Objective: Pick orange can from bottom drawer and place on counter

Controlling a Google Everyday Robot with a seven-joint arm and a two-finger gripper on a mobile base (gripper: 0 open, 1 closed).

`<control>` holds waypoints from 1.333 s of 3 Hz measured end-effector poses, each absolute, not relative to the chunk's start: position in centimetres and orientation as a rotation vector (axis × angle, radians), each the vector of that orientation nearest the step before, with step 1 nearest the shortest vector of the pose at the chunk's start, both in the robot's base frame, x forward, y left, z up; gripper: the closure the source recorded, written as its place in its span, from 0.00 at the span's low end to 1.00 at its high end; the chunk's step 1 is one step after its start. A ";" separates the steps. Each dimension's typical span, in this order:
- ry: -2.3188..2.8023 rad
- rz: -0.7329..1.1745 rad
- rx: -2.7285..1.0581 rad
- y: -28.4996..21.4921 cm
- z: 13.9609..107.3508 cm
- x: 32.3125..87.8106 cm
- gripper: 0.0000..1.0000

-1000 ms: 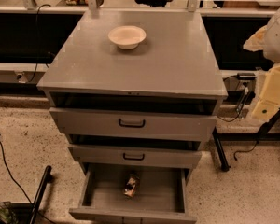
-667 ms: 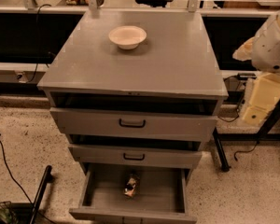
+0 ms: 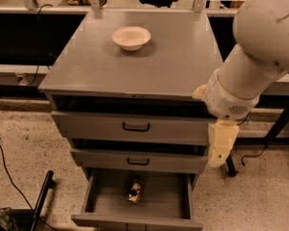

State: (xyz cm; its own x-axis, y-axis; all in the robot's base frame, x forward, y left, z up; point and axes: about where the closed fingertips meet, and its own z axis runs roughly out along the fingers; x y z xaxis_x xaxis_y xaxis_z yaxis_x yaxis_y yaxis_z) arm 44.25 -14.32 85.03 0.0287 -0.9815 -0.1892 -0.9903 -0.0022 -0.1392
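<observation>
The orange can (image 3: 135, 190) lies in the open bottom drawer (image 3: 102, 202), near its middle, against the grey interior. The counter (image 3: 149, 69) is the grey top of the cabinet. My arm (image 3: 260, 47) reaches in from the upper right. Its cream gripper (image 3: 221, 147) hangs at the cabinet's right front corner, level with the two upper drawers. It is above and to the right of the can and holds nothing that I can see.
A white bowl (image 3: 131, 37) stands at the back of the counter. The two upper drawers (image 3: 135, 126) with black handles are slightly ajar. A black cable and a pole (image 3: 41, 201) lie on the floor at left. A black table leg (image 3: 279, 124) stands at right.
My arm has swung left and closer to the cabinet, with the gripper now at its right front corner. The can, the drawers and the bowl have not moved.
</observation>
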 end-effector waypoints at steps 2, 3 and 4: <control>1.962 0.002 -2.183 -12.8 81.9 43.6 0.00; 1.710 -0.110 -2.391 -10.0 77.5 42.5 0.00; 1.649 -0.121 -2.434 -9.6 76.3 42.1 0.00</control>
